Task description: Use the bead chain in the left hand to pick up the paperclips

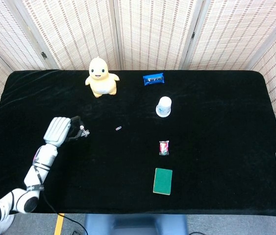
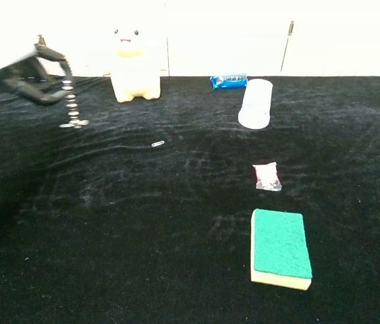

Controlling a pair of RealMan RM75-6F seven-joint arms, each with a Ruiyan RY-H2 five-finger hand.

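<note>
Black-draped table (image 1: 216,196); woven folding screens (image 1: 152,29) behind

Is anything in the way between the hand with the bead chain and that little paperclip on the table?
No. Only bare black cloth lies between the left hand, holding the bead chain, and the paperclip. The yellow duck sits farther back, off that path.
</note>
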